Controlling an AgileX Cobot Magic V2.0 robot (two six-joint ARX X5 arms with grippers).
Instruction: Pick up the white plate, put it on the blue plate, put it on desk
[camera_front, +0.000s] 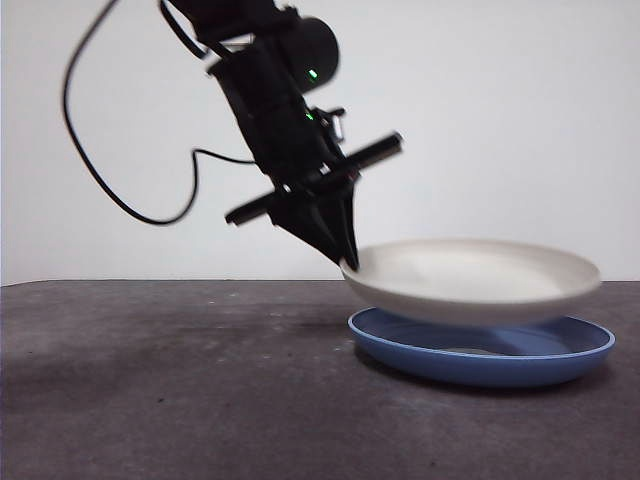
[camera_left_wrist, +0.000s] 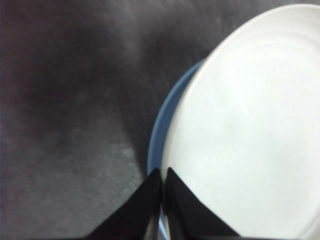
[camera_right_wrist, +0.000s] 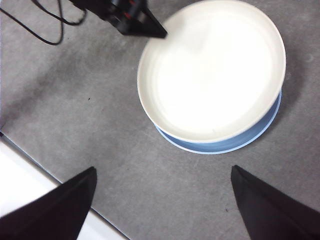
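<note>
I am looking down from the right gripper (camera_right_wrist: 162, 200), waiting high with jaws spread wide. The left gripper (camera_front: 348, 262) is pinching the white plate (camera_front: 470, 280) at its nine o'clock rim, holding it over the blue plate (camera_front: 480, 355) on the desk (camera_front: 170, 390), seemingly just clear.

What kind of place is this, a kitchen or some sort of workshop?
Probably a robot test bench, not a kitchen. A bare grey desk stands before a blank white wall. The only dishes are a white plate and a blue plate, and a cabled left gripper grips the white one.
</note>
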